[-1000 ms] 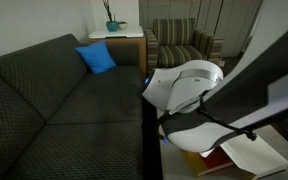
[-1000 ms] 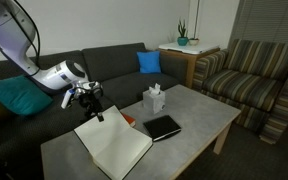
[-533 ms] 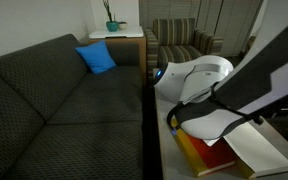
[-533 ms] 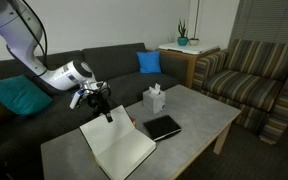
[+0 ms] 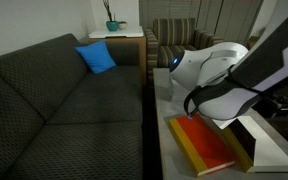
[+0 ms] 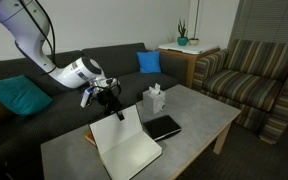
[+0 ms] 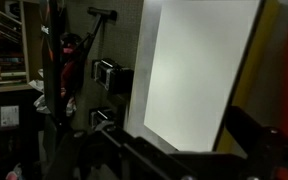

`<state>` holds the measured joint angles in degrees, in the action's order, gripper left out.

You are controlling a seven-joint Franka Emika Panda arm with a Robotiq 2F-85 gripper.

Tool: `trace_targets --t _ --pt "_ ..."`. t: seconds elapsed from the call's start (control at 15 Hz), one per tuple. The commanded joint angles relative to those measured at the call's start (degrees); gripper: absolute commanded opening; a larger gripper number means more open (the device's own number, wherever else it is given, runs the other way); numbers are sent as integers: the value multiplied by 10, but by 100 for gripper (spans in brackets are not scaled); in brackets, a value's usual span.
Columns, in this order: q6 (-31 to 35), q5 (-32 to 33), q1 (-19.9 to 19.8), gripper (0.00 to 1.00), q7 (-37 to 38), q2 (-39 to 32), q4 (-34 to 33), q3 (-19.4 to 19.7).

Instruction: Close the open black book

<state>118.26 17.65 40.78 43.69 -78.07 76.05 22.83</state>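
Note:
The black book is open on the table with its white pages showing. In an exterior view one half [image 6: 115, 131] stands nearly upright and the other half [image 6: 136, 159] lies flat. In an exterior view its yellow strip [image 5: 246, 146] shows beside the white page. My gripper [image 6: 111, 96] is at the top edge of the raised half. In the wrist view the white page [image 7: 194, 70] and yellow strip [image 7: 270, 60] take up much of the frame, face-on between my gripper's fingers [image 7: 184, 150], which look spread apart. I see no pinch on the page.
A red-orange book [image 5: 204, 146] lies beside the black book and also peeks out in an exterior view [image 6: 91, 136]. A small black book [image 6: 164, 127] and a tissue box [image 6: 155, 100] sit on the table [image 6: 199, 115]. A dark couch [image 5: 64, 100] runs along the table's edge.
The arm has moved a little, and the book half at my gripper has risen from a low tilt to nearly upright. The red-orange book has come further into view.

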Motion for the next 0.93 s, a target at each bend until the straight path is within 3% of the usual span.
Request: trace_targets --t 0.0,0.4,0.87 --pt "-31 33 -17 100 17 43 41 -14" --pt "-74 71 -28 100 51 85 85 -22" --pt "-34 80 -75 100 84 97 134 -58"
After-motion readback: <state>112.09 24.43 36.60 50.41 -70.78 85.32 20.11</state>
